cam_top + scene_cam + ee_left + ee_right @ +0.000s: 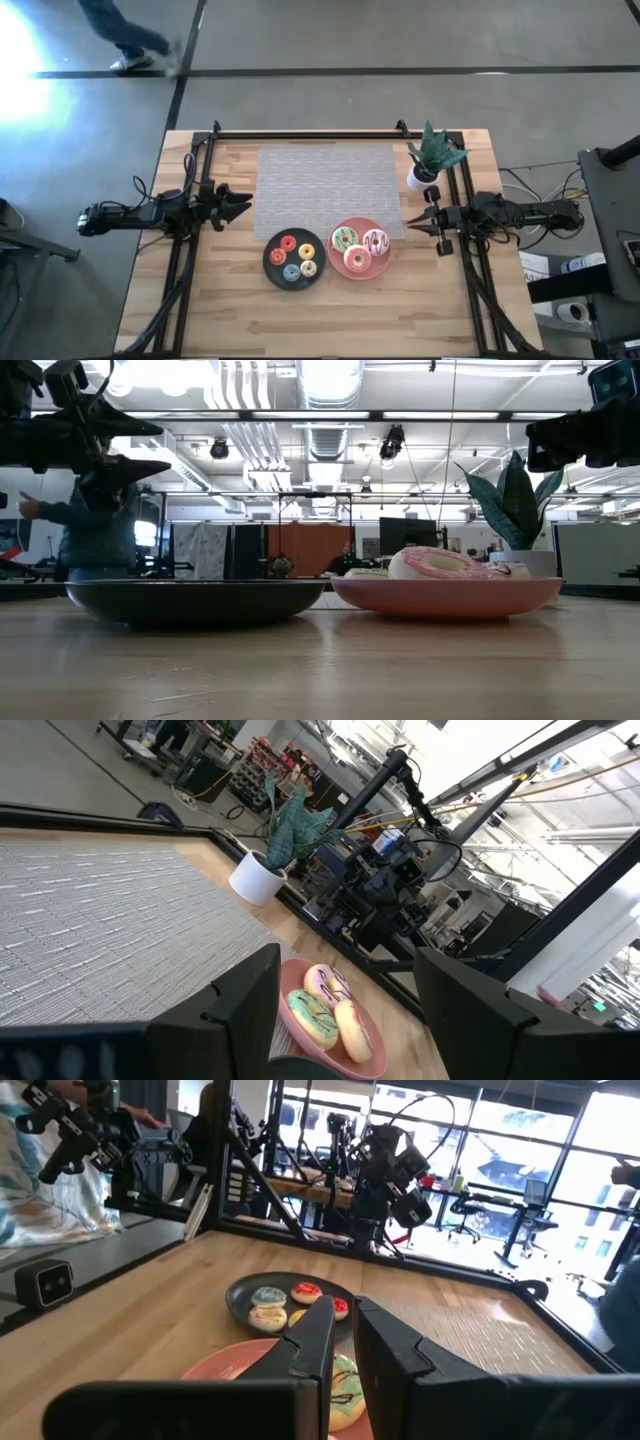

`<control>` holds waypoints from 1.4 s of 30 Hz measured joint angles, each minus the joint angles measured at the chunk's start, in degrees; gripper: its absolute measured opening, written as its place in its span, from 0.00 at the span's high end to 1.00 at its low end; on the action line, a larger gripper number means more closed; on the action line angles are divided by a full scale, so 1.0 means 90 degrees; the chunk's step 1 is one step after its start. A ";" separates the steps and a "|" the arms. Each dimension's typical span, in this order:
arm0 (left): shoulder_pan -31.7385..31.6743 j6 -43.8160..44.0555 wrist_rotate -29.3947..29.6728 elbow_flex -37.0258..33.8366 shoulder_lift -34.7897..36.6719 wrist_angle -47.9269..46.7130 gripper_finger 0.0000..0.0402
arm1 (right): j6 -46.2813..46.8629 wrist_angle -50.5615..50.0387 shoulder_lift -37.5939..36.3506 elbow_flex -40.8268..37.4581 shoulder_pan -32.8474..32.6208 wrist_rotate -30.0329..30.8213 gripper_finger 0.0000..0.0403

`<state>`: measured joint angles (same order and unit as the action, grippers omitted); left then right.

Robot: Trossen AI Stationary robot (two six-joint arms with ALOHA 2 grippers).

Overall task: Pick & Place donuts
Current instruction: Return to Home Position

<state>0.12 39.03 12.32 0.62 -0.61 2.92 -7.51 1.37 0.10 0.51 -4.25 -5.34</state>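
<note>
Several small donuts, red, orange, blue and yellow, lie on a black plate (295, 262). A green donut (344, 238), a pink-white striped donut (376, 240) and a pink donut (357, 261) lie on a pink plate (358, 268). My left gripper (246, 207) hovers open to the left of the grey mat, above and left of the black plate. My right gripper (408, 222) hovers to the right of the pink plate, its fingers nearly together and holding nothing. The right wrist view shows both plates past its fingers (345, 1345).
A grey woven mat (328, 190) lies at the table's far middle. A potted plant in a white pot (432, 160) stands at the far right, close behind my right arm. A black frame rail runs along the far and side edges. Bare wood lies near the front edge.
</note>
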 joint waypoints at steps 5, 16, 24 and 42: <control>-0.0005 0.0000 0.0001 -0.0010 0.0067 0.0002 0.49 | 0.0000 0.0000 0.0005 0.0000 0.0000 0.0002 0.92; -0.0005 0.0000 0.0000 -0.0015 0.0067 -0.0015 0.49 | -0.0002 0.0002 0.0010 0.0000 0.0002 0.0001 0.92; -0.0002 0.0000 0.0000 -0.0019 0.0069 0.0000 0.49 | -0.0002 0.0002 0.0010 0.0002 0.0002 0.0002 0.92; 0.0066 -0.3954 -0.1166 -0.0029 0.0069 -0.0253 0.49 | -0.0002 0.0005 0.0007 0.0002 0.0002 0.0002 0.92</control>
<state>0.71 3.44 1.82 0.36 0.01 0.64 -7.53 1.41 0.16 0.54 -4.23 -5.32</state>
